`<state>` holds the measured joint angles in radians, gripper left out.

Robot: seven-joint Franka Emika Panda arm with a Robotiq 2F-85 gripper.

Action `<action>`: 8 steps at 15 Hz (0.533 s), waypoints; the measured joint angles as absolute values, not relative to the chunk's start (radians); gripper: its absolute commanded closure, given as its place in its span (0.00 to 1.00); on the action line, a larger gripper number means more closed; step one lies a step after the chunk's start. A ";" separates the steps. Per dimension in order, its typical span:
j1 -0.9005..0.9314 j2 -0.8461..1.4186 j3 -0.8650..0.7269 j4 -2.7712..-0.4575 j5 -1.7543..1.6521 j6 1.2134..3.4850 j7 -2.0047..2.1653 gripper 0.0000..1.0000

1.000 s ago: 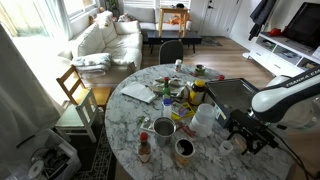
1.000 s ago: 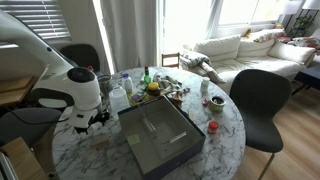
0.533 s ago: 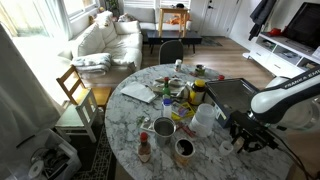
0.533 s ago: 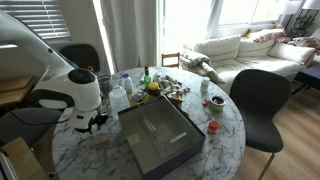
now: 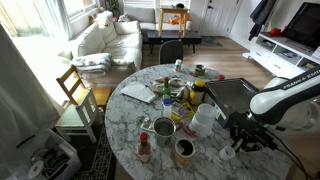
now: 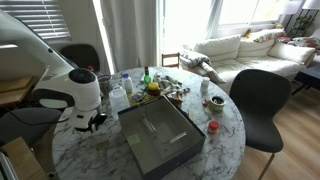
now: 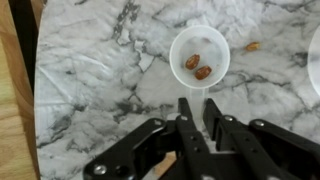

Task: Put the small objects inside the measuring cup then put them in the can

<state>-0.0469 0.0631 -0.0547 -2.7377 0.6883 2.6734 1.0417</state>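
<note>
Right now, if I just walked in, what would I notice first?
Probably the big white robot arm leaning over the round marble table. In the wrist view, its gripper grips a small white measuring cup holding two brown bits, with one more bit lying on the marble outside.

Wrist view: table [image 7: 90, 60] of white marble with grey veins. At top centre, a whitish translucent cup [image 7: 190, 44] holds two reddish-brown pieces [image 7: 203, 72]. A lighter brown bit [image 7: 252, 46] lies at upper right. Black gripper [image 7: 197, 108] along the bottom edge, tan wood furniture top at the left edge. Exterior view: white arm [image 6: 75, 90] at left, dark grey tray [image 6: 160, 135] in the centre, black chair [image 6: 255, 95] at right.
</note>
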 measured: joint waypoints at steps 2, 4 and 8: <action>-0.038 0.054 -0.043 -2.727 0.680 2.654 1.039 0.95; -0.025 0.038 -0.027 -2.711 0.649 2.627 1.039 0.95; 0.008 -0.008 0.010 -2.666 0.519 2.583 1.058 0.95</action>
<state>0.0075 -0.0083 0.0097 -2.6657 0.5190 2.5829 1.0584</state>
